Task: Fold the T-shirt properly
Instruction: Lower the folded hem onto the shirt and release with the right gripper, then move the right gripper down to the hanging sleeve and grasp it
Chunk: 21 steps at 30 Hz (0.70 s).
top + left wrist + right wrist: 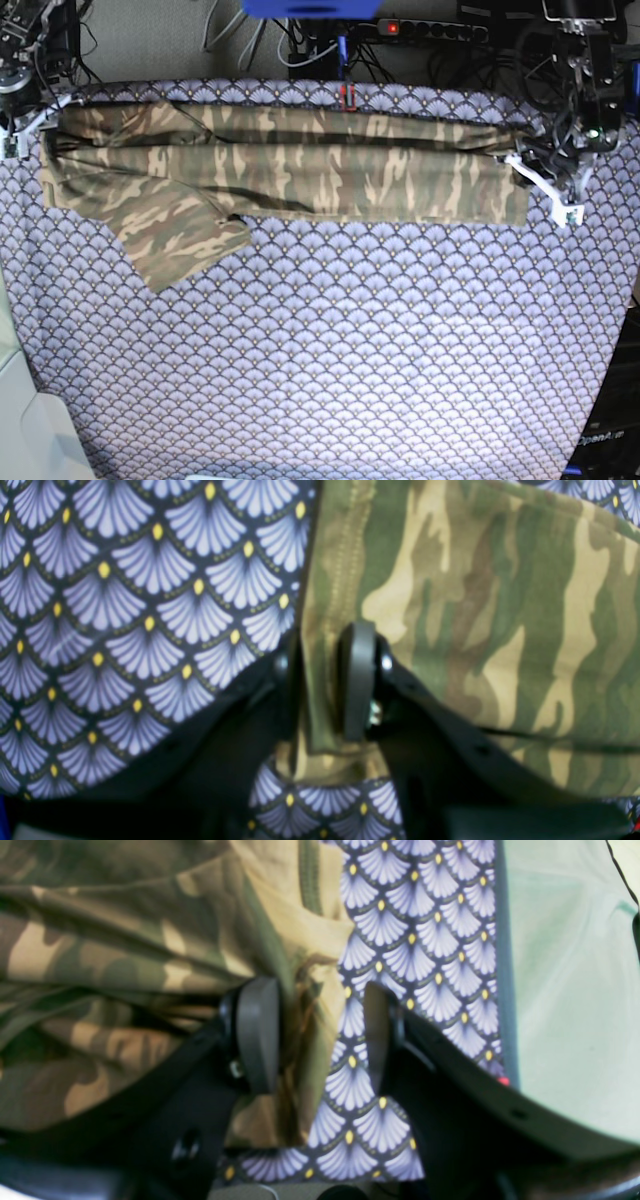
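Tablecloth (330, 340), purple with scalloped fans, fills most of what we see, and we place everything against it. Its whole near half lies bare, so there is wide open room toward the camera in the base view; at its far edge cables and a power strip (430, 30) crowd close.

We see the T-shirt (290, 165) stretched as a long narrow band along the tablecloth's far edge, reaching nearly from one side edge to the other. One sleeve (180, 235) juts out from the band toward the tablecloth's middle, lying flat.

At the tablecloth's right end in the base view, the left gripper (325, 680) has its fingers drawn narrow, pinching a hemmed edge of the shirt between them. At the opposite end, the right gripper (320, 1040) stands with fingers parted; a bunched fold of shirt lies against one finger (257, 1032), seemingly loose, though the blur leaves us unsure.
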### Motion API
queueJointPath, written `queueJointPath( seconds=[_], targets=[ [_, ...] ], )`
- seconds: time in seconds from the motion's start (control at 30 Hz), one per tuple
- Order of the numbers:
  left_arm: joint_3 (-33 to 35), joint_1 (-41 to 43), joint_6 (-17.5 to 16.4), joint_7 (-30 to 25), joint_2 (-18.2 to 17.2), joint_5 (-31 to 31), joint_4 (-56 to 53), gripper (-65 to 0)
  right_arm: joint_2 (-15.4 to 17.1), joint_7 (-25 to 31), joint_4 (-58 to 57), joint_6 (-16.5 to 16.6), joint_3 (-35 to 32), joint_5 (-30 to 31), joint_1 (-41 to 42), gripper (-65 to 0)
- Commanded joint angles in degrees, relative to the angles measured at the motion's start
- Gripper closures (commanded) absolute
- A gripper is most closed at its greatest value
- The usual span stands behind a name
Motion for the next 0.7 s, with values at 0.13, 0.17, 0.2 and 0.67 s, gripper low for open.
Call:
queueJointPath(
  seconds=[0.13, 0.17, 0.2, 0.67],
  targets=[
    [-0.5, -0.4, 0.2, -0.5, -0.8, 0.0, 0.8, -14.3, 1.7, 1.4, 0.9, -0.8, 0.7, 0.7, 0.1, -28.0],
    [-0.5, -0.3, 0.2, -0.4, -0.8, 0.0, 0.9, -14.3, 1.7, 1.4, 0.9, -0.8, 0.7, 0.7, 0.1, -28.0],
    [-0.5, -0.3, 0.2, -0.2, -0.8, 0.0, 1.0, -14.3, 1.8, 1.4, 0.9, -0.8, 0.7, 0.7, 0.1, -28.0],
    [-0.6, 1.0, 0.2, -0.6, -0.7, 0.0, 1.0, -14.4, 6.6, 0.5, 0.9, -0.8, 6.4, 0.4, 5.9, -28.1]
  ],
)
